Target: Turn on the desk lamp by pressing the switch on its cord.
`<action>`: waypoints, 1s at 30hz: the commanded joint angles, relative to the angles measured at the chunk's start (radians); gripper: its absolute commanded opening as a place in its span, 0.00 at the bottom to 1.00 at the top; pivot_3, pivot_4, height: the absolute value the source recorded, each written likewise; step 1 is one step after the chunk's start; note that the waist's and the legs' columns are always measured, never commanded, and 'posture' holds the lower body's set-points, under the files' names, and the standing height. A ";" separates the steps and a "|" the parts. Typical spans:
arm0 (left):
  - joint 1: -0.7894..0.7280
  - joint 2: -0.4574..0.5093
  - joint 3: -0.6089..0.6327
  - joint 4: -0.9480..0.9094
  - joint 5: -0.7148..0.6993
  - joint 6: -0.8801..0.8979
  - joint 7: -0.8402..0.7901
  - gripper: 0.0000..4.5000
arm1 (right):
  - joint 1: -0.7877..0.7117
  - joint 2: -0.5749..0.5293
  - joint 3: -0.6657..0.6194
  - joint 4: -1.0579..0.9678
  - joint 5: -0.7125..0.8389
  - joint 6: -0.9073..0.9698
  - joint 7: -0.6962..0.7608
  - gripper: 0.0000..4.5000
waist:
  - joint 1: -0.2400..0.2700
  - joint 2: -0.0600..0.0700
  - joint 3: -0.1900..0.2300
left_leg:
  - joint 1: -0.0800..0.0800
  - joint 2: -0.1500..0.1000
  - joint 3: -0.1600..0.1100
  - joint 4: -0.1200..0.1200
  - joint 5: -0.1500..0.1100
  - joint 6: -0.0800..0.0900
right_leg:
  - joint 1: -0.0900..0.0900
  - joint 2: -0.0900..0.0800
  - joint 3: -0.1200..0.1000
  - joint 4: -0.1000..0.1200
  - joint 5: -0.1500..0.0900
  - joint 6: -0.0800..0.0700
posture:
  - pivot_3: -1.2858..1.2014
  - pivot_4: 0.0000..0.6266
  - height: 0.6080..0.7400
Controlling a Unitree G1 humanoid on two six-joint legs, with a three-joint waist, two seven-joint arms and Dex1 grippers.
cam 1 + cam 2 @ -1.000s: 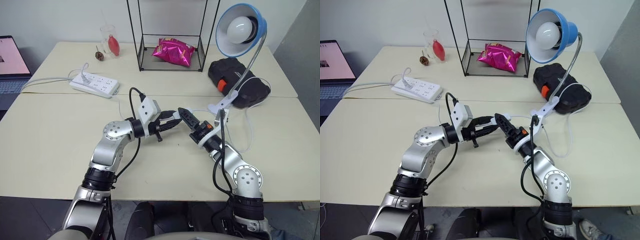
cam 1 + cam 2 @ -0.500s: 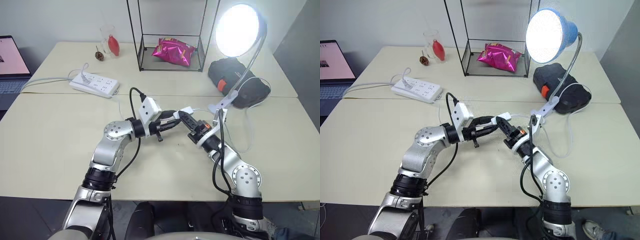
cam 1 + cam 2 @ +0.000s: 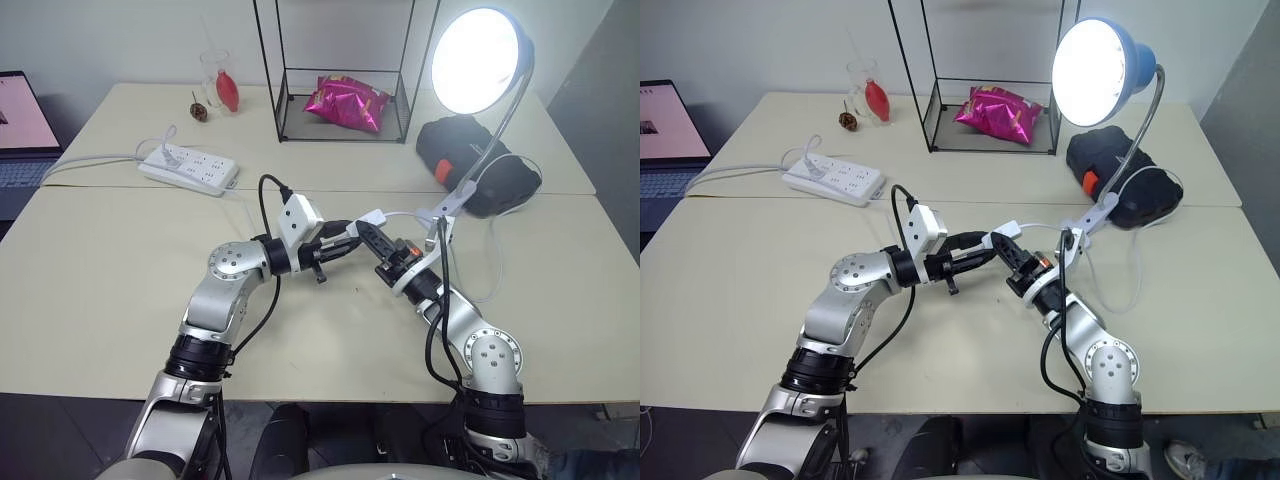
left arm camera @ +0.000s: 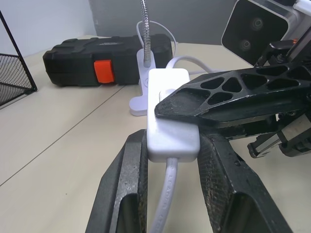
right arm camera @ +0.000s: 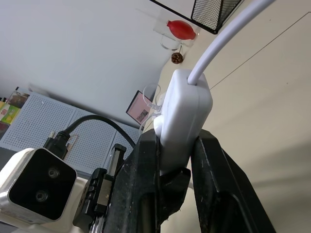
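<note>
The desk lamp (image 3: pixel 478 60) is lit; its blue shade glows white at the back right, on a silver gooseneck rising from a white clip base (image 3: pixel 443 209). The white switch (image 3: pixel 372 217) hangs above the table's middle, with the cord (image 3: pixel 497 270) looping right toward the lamp. My left gripper (image 3: pixel 350 232) is shut on the switch (image 4: pixel 170 111), one finger on each side. My right gripper (image 3: pixel 366 230) comes in from the right and is shut on the same switch (image 5: pixel 187 116), with one finger (image 4: pixel 233 97) lying across its top face.
A white power strip (image 3: pixel 188 168) lies at the back left, a laptop (image 3: pixel 22 130) at the far left edge. A black wire rack (image 3: pixel 340 130) holds a pink snack bag (image 3: pixel 347 102). A black case (image 3: pixel 480 165) sits behind the lamp's base. A glass (image 3: pixel 222 85) stands at the back.
The lamp was dark a second ago and now shines. My right gripper, open then, has closed on the switch. Both arms stayed in place.
</note>
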 commanded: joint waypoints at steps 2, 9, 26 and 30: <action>-0.020 0.002 0.003 -0.036 -0.012 -0.020 0.002 0.24 | -0.012 0.023 -0.007 -0.012 0.026 -0.012 0.007 0.30 | 0.000 0.000 0.000 | 0.000 0.000 0.000 0.000 0.000 0.000 | 0.000 0.000 0.000 0.000 0.000 0.000 | 0.52 0.24 1.00; -0.022 0.004 0.003 -0.030 -0.009 -0.023 0.005 0.24 | -0.002 0.004 -0.012 -0.019 0.018 -0.009 0.018 0.65 | 0.000 0.000 0.000 | 0.000 0.000 0.000 0.000 0.000 0.000 | 0.000 0.000 0.000 -0.001 0.000 0.000 | 0.52 0.24 1.00; -0.052 0.065 -0.027 0.196 0.114 -0.135 0.004 0.24 | 0.094 -0.721 0.169 -0.466 -0.395 0.033 0.330 1.00 | 0.001 0.001 0.001 | -0.003 0.000 0.000 -0.001 0.000 0.000 | 0.000 0.000 -0.001 -0.007 -0.002 0.004 | 0.52 0.24 1.00; -0.068 0.031 -0.037 0.300 0.119 -0.182 -0.005 0.24 | 0.073 -0.839 0.183 -0.488 -0.497 0.015 0.405 1.00 | 0.003 0.001 0.001 | -0.003 0.000 0.000 0.000 0.000 0.000 | 0.000 0.000 -0.001 -0.007 -0.002 0.004 | 0.52 0.24 1.00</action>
